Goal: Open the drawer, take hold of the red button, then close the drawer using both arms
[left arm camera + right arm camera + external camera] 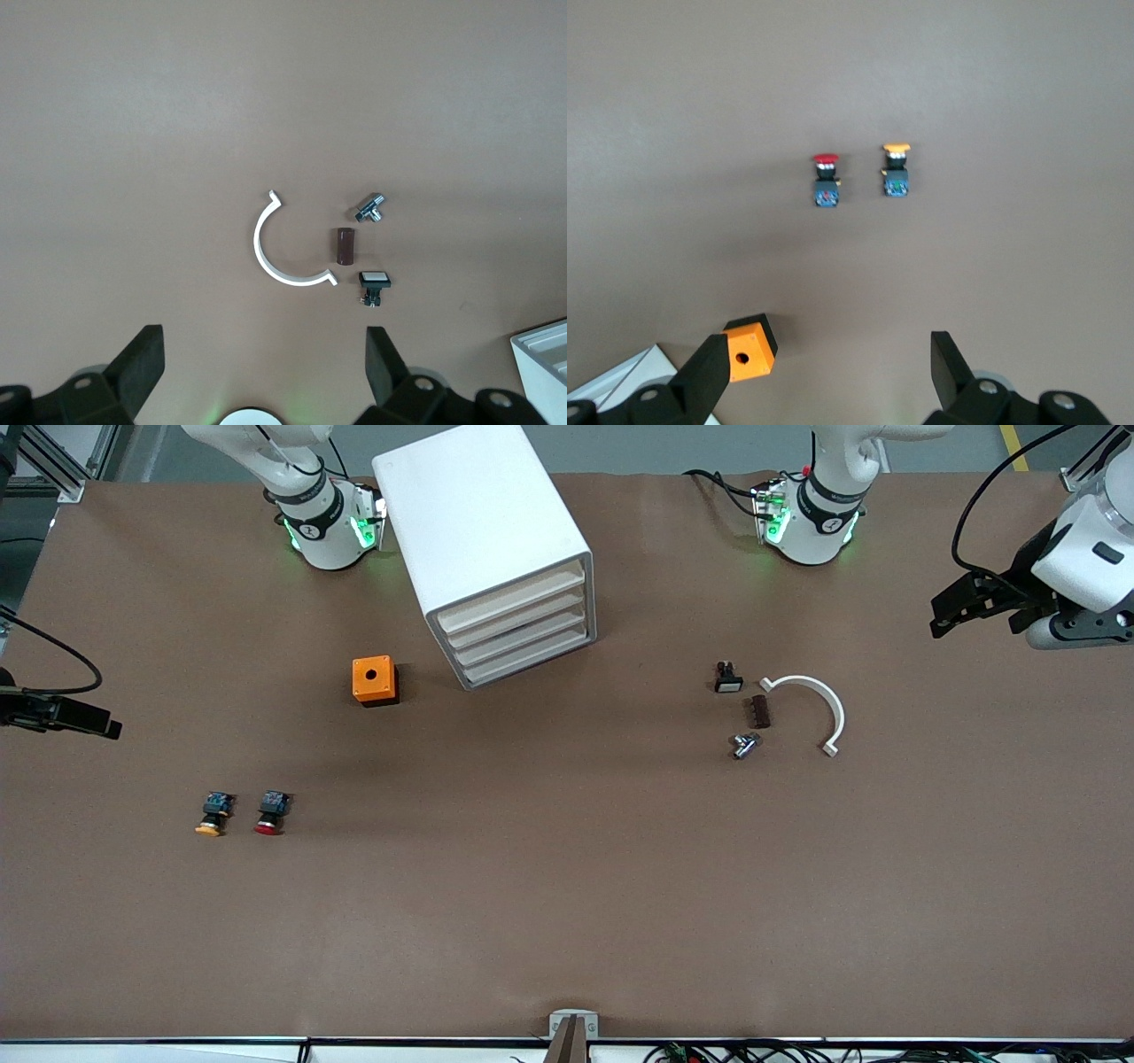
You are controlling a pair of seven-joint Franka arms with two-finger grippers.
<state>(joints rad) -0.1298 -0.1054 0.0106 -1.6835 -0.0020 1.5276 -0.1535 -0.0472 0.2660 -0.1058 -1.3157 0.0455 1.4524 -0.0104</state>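
The white cabinet (478, 514) stands between the two arm bases, and its top drawer (512, 600) is shut like the two below it. The red-capped button (270, 813) lies on its side on the table toward the right arm's end, beside its yellow-capped twin (213, 815). It also shows in the right wrist view (825, 180). My right gripper (93, 724) hangs open and empty high over that end of the table; in its own view (828, 350) the jaws stand wide apart. My left gripper (952, 613) hangs open and empty high over the left arm's end; its own view (266, 341) also shows wide jaws.
An orange cube with a hole (374, 680) sits beside the cabinet. Toward the left arm's end lie a white curved clamp (819, 701), a brown cylinder (759, 711), a metal fitting (744, 745) and a small black-and-white switch (727, 677).
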